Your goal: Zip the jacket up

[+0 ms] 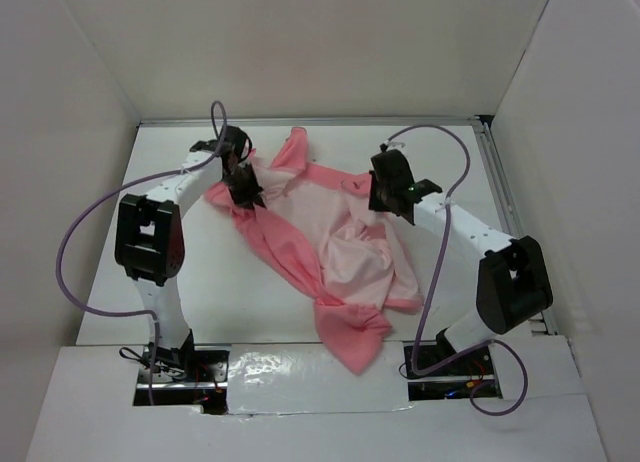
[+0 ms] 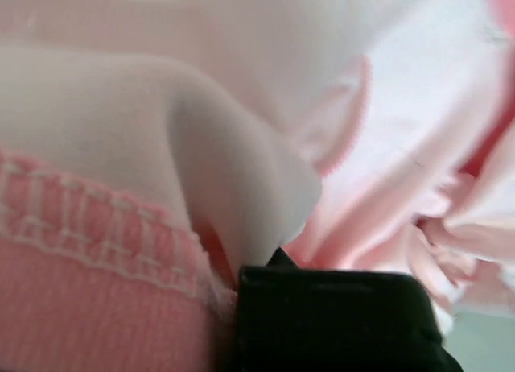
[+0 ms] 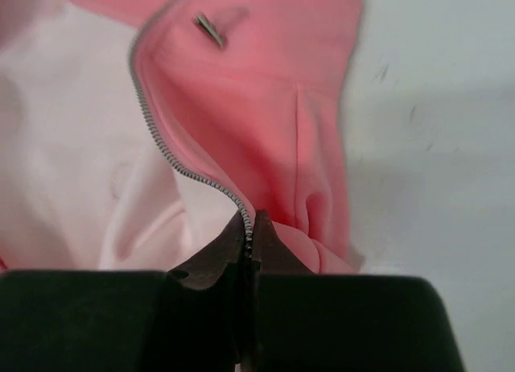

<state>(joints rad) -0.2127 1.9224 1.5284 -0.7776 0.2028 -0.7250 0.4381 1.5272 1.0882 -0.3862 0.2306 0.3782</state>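
Got jacket sprawled open, lining up, on white table between arms. Zipper teeth at far-right edge pinched tight in right gripper. Left gripper buried in far-left fabric, can't tell if clenched.

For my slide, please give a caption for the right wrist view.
Right jaws shut on the jacket along its zipper teeth.

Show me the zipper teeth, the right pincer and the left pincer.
zipper teeth (image 3: 150,129): right wrist view, midway along the metal row.
right pincer (image 3: 246,245): right wrist view, between its closed fingertips.
left pincer (image 1: 243,189): top external view, between its fingertips.
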